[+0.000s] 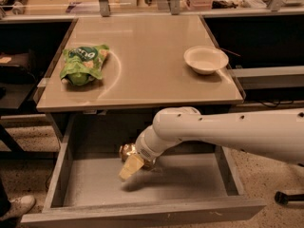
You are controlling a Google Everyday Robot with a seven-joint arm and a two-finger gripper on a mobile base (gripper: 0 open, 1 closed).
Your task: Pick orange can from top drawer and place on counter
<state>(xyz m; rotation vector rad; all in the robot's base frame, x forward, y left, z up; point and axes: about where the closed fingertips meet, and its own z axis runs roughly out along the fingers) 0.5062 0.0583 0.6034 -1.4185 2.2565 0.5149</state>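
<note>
While gripper (130, 166) hangs in top drawer (190, 186), glossy counter (152, 46), speckled floor (268, 172)

The worktop (147, 46) was a glossy beige-tan rectangle with a thin edge, seen from its front; a green snack bag (84, 63) lay crumpled on its left side, near the left edge; a white bowl (205, 59) stood upright on its right side, close to the right edge and well apart from the bag; a pale curved streak (115, 75) ran across the surface just beside the bag; the end effector (130, 165) was not on it but below its front edge, down inside the open top drawer (142, 216).
</note>
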